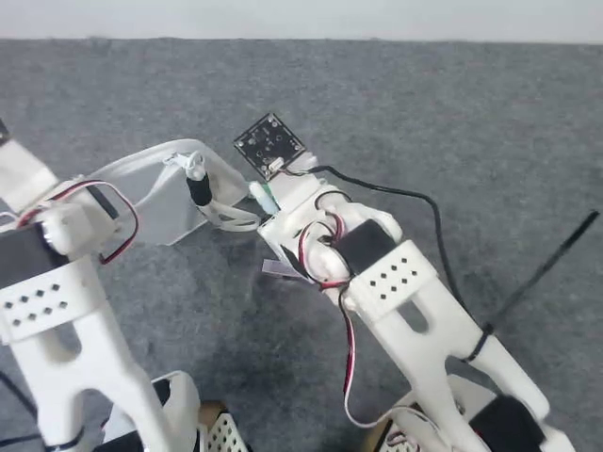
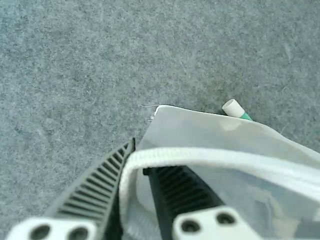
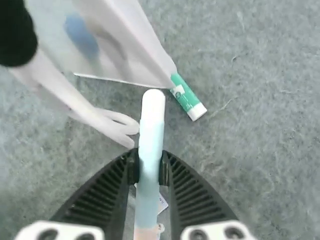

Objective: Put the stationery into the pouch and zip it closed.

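Nearest, at left, the left arm's claw (image 2: 139, 161) is clamped on the zipper rim of the translucent white fabric pouch (image 2: 215, 132), which it holds above the grey carpet (image 1: 471, 122). A black band sits around its white strap. To the right, the right claw (image 3: 148, 161) grips a pale blue plastic stick (image 3: 151, 117). The stick's long axis points at the pouch, its tip just short. A green-and-white tube (image 3: 186, 97) lies at the pouch's corner. One pouch, two pieces; a blue shape inside may be a third.

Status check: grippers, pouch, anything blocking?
Left gripper shut on pouch rim. Right gripper shut on pale blue pen, tip near pouch, not inside. Green-and-white stick on table by pouch corner.
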Controlling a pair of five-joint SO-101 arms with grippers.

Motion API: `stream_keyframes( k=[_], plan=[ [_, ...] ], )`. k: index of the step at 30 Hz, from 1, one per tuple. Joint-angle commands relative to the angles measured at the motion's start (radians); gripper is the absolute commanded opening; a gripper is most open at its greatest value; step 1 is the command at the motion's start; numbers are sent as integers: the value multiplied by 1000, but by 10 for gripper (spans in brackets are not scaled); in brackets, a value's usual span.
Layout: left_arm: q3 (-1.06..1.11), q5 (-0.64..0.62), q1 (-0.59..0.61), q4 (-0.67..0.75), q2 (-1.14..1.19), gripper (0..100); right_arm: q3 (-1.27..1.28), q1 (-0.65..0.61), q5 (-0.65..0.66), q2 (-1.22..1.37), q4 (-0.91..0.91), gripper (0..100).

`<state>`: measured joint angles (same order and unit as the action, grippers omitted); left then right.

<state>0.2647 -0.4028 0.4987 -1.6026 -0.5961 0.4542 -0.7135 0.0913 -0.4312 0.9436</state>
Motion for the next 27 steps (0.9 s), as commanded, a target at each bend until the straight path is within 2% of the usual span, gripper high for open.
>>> stream_keyframes(
  k=[1,11,15,21,27],
  plan=[
    [1,-9,8,31,8,11,-5,-12,-64,-91,-8,6],
    [1,-9,5,32,11,11,-6,-15,-91,-285,16,6],
    [1,-9,5,34,11,11,-8,-56,-86,-366,4,6],
    [12,-11,5,35,9,11,-8,-125,-86,-444,-65,6],
    [12,-11,5,35,9,11,-6,-133,-86,-475,-145,6]
  ],
)
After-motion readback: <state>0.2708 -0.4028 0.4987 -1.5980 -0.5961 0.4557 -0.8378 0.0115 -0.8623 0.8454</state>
